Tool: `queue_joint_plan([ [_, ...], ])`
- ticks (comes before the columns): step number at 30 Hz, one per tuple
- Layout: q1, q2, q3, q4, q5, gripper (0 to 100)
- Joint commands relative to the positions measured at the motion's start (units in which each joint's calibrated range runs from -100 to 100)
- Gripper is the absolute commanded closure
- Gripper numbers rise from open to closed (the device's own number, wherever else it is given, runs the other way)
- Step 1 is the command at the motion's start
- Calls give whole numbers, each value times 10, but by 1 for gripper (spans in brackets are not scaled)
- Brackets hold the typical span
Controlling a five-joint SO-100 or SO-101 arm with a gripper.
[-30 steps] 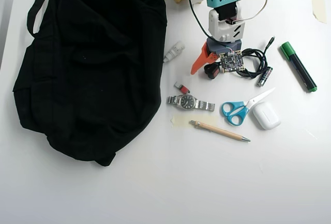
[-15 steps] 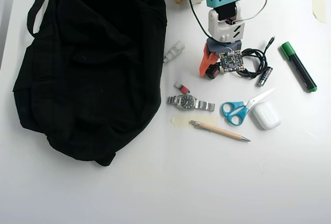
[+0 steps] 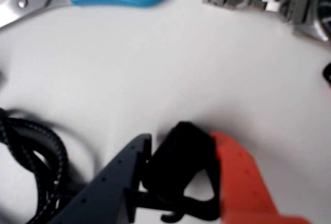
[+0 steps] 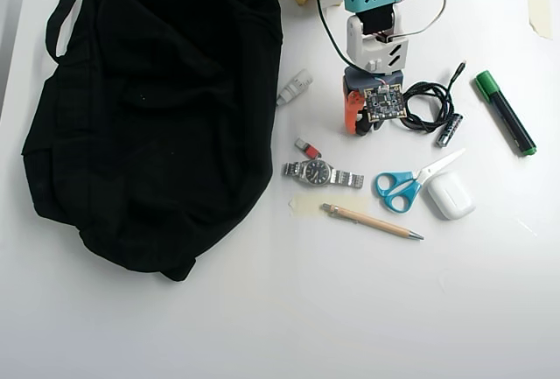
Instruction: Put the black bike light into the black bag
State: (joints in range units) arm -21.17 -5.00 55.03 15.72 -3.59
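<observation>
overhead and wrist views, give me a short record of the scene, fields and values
gripper: jaws closed on the black bike light, dark finger one side, orange finger the other
bike light place: on the table, beside the coiled black cable
black bag: at left in the overhead view, apart from the gripper
nearby: scissors, watch

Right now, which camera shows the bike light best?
The wrist view: the black bike light fills the gap between the dark and orange jaws, clamped. The overhead view hides nearly all of it under the gripper.
</observation>
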Motion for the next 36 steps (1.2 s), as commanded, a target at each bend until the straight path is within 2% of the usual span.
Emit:
queue_joint_plan([
  [1,-1,-11,-5,-7,-2,98],
  [12,7,-30,-30,6,4,98],
  [15,8,-66,-63,74,7,98],
  [18,14,-104,-133,199,25,98],
  [19,27,-123,-181,279,36,98],
  [23,72,-138,-259,372,52,98],
  [25,109,-142,-275,387,60,98],
  [29,182,-154,-292,387,121,98],
  [36,299,-156,-333,391,138,98],
])
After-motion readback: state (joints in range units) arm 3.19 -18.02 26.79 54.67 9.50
